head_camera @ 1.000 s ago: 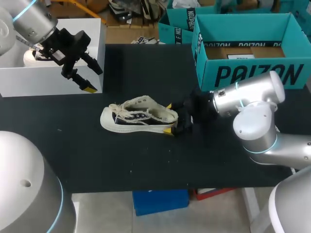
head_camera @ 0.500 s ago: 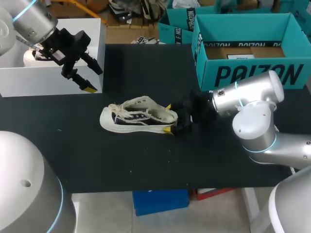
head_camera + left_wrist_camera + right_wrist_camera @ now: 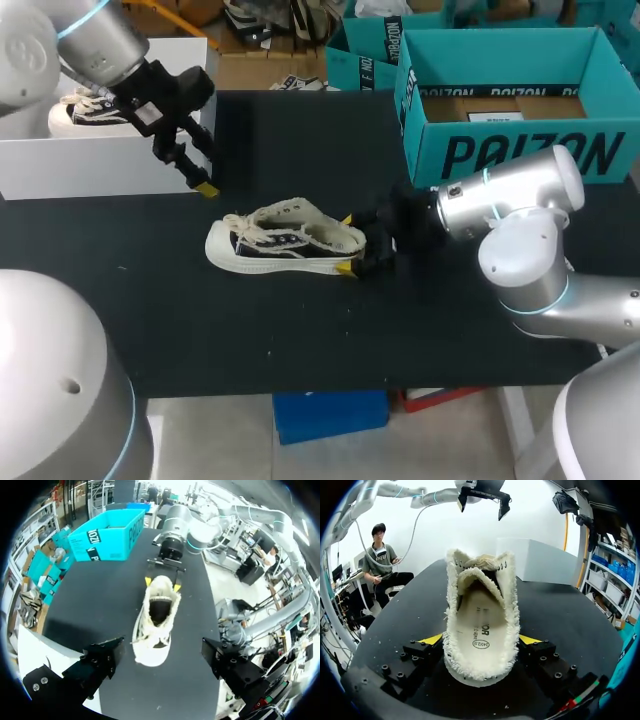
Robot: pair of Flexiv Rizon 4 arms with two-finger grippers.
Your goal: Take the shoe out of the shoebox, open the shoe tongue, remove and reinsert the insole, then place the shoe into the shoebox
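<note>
In the head view I am watching the cream canvas low-top shoe with a white rubber sole [image 3: 285, 241] lying on its sole near the middle of the black worktop [image 3: 300, 330], out of the box, toe pointing to my left side. My right tool [image 3: 346, 243] is pinching the heel, one yellow tip on each side of it. My left tool [image 3: 209, 170] is hanging spread and empty above the worktop, just beside the near corner of the white open shoebox [image 3: 100, 160], which is sitting at the far left with a second cream shoe [image 3: 85, 110] inside. A teal open cardboard box [image 3: 500, 150] is standing at the far right, well apart from the shoe. In the left wrist view I am looking down on the shoe from above its toe; it is lying ahead of the tool, whose two black fingers [image 3: 102, 662] are standing wide apart and touching nothing, while the right tool is closing on the heel at the far end. In the right wrist view the heel is sitting between the yellow-tipped fingers [image 3: 432, 640], both pressing against it, the collar is gaping open and the pale insole [image 3: 480, 625] is lying flat inside.
</note>
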